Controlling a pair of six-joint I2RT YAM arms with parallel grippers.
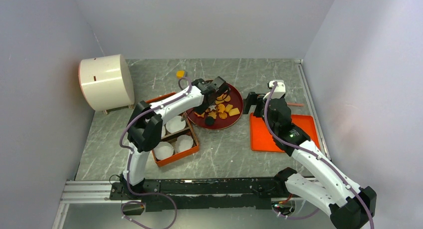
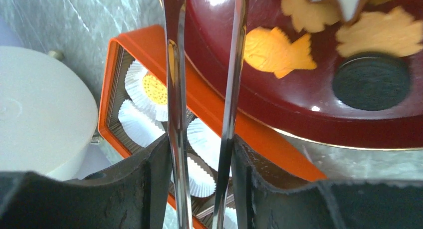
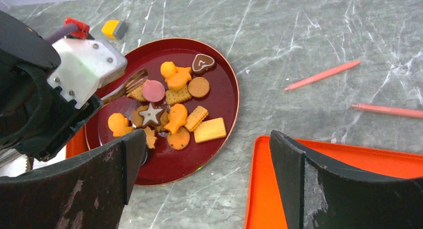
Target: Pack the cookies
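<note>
Steel tongs [image 2: 174,89] are clamped in the left fingers [image 1: 215,91], tips over the cookies [image 3: 172,107] heaped on the red plate [image 3: 219,139] mid-tabletop. Right fingers [image 1: 252,104] hang wide open, empty. Only 1 cookie looks packed in the orange box [image 2: 107,89] at left; the rest wait.

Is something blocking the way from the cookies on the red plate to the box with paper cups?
Nothing visible does. The cookies lie uncovered on the plate, and the open box sits directly beside it, paper cups exposed.

Grey marble tabletop [image 1: 224,154], plain pale walls [image 1: 209,19], even light.
</note>
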